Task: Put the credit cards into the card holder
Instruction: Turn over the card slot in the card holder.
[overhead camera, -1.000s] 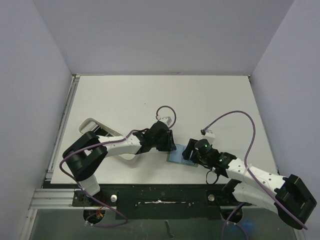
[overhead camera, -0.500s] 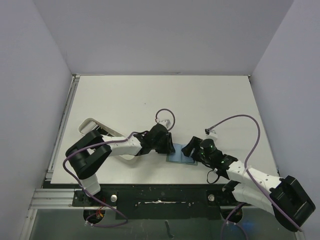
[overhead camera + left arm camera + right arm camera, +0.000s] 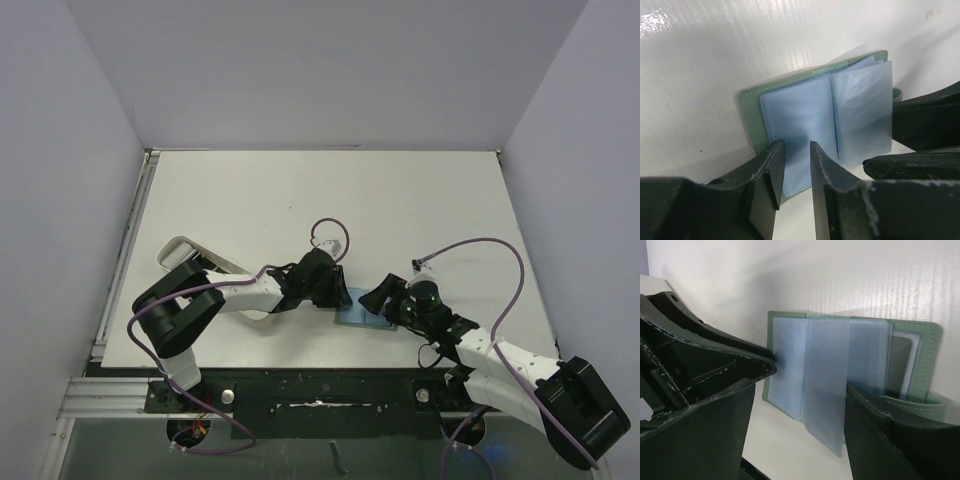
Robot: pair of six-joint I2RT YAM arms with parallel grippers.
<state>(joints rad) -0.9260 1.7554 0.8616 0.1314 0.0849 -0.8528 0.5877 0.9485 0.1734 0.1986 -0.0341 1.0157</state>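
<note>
The card holder (image 3: pixel 356 316) lay open on the table (image 3: pixel 300 200), near the middle of its near edge, blue sleeves (image 3: pixel 805 115) facing up. The left gripper (image 3: pixel 795 145) had its jaws slightly apart, tips resting on one sleeve. The right gripper (image 3: pixel 374 300) had its jaws wide apart, one finger at each side of a sleeve.

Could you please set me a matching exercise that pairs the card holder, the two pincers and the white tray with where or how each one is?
Things:
1. card holder
2. left pincer
3. right pincer
4. white tray

States:
A. at the far left of the table
B. jaws wide apart
C. lying open, blue inside showing
D. jaws narrowly apart

Pairs: 1-C, 2-D, 3-B, 4-A
</note>
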